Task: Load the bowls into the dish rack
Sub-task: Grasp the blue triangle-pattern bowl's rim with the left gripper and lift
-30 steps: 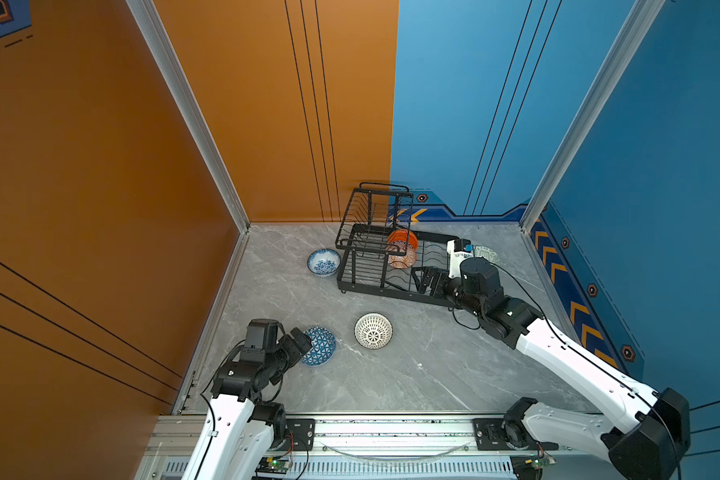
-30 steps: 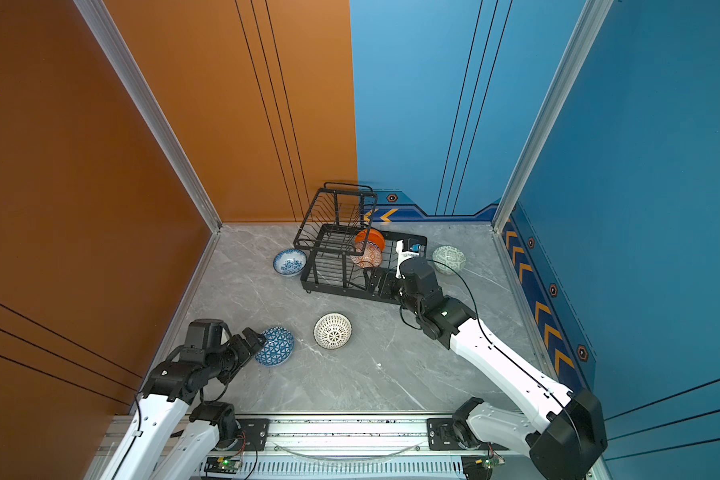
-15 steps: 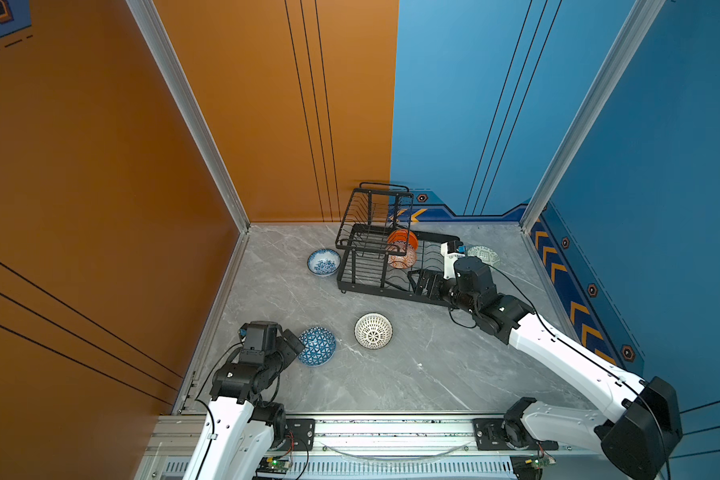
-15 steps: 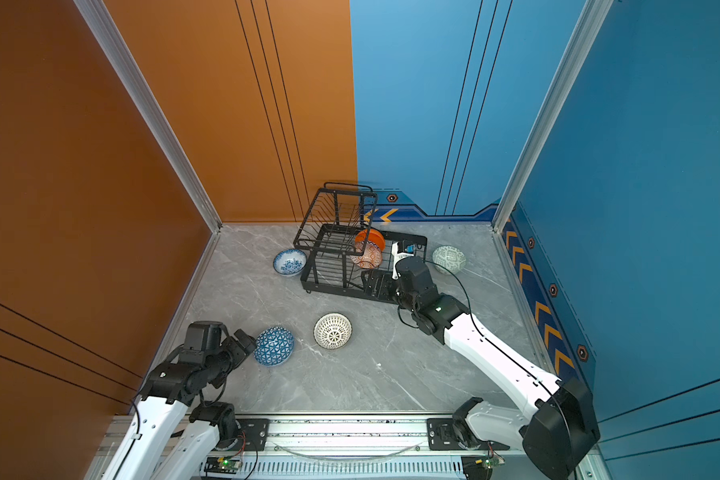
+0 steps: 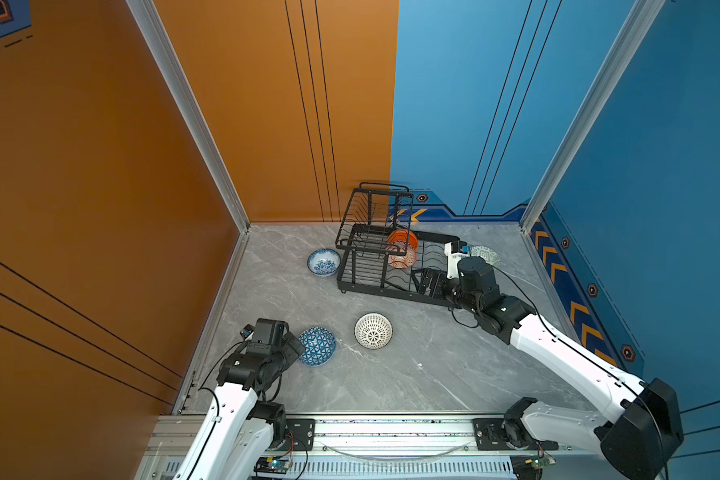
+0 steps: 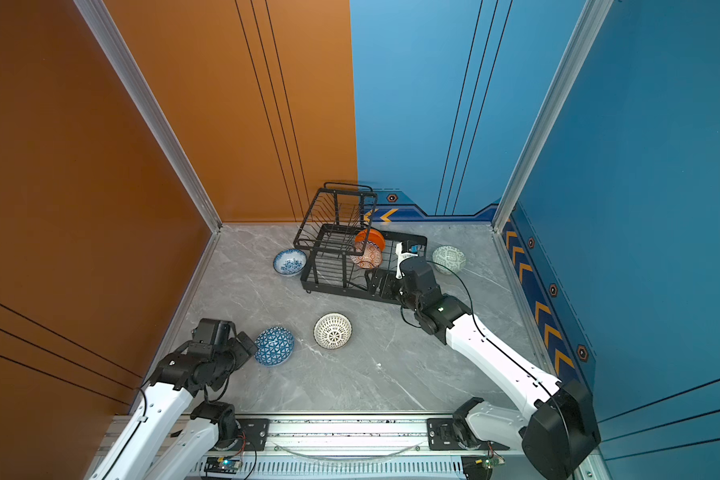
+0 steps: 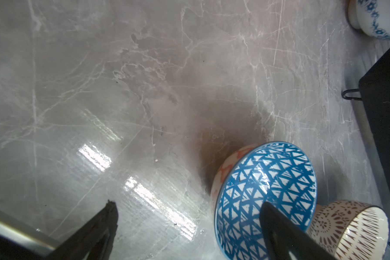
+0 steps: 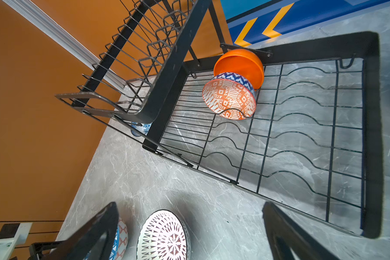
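Note:
The black dish rack [image 5: 391,293] [image 6: 341,291] stands at the back. A plain orange bowl [image 8: 241,63] and an orange-white patterned bowl [image 8: 230,99] lean in its slots. On the floor lie a blue-white floral bowl [image 5: 324,262], a pale green bowl [image 6: 449,258], a white dark-dotted bowl [image 5: 373,330] and a blue triangle bowl [image 5: 317,345], upright beside my left gripper [image 5: 295,345] [image 7: 187,202]. That gripper is open, with one finger [image 7: 286,231] across the bowl's mouth. My right gripper [image 5: 427,282] [image 8: 189,203] hangs open and empty over the rack's front right edge.
Orange and blue walls close in the grey marble floor [image 5: 391,374] on three sides. A metal rail [image 5: 391,428] with both arm bases runs along the front. The rack's raised basket tier [image 5: 371,216] stands at its left end.
The right arm has barely moved at the rack's front edge. The left gripper has turned and drawn back a little from the blue bowl. Both grippers remain open.

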You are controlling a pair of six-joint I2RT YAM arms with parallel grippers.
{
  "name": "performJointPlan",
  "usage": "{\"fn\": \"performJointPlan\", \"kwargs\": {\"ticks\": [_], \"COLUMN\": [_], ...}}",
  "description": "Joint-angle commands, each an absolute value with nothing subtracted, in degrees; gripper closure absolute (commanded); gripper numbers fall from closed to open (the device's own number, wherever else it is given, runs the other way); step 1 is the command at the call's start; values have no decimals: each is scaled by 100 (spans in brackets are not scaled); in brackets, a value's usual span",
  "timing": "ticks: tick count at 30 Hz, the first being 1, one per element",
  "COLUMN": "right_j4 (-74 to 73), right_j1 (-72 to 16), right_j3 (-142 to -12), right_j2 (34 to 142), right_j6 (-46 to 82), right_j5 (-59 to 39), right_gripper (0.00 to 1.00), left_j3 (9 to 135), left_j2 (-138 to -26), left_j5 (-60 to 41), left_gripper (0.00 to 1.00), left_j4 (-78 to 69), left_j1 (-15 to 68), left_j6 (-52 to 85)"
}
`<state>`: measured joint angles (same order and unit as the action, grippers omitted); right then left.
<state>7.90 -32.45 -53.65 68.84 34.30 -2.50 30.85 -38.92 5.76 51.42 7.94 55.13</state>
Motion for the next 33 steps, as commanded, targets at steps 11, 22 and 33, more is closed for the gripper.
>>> {"fn": "performJointPlan", "kwargs": {"ticks": [11, 22, 33], "right_j4": [662, 722, 1012], "right_j1": [-3172, -3156, -3255], "right_j3": [-5177, -5146, -5271], "right_j2": [6759, 6705, 6600], "right_j6": [3384, 3403, 3359], "right_j5": [-458, -422, -303], "right_gripper": [0, 0, 0], "left_j3": [2851, 2840, 2646], "left_j2": [-4678, -5103, -5067], "left_j5": [-59, -61, 0], "left_gripper": [30, 65, 90], "left_j4": [4333, 3946, 3705], "left_j1": [1018, 1148, 1178], "left_j6": [5189, 5019, 5010]}}
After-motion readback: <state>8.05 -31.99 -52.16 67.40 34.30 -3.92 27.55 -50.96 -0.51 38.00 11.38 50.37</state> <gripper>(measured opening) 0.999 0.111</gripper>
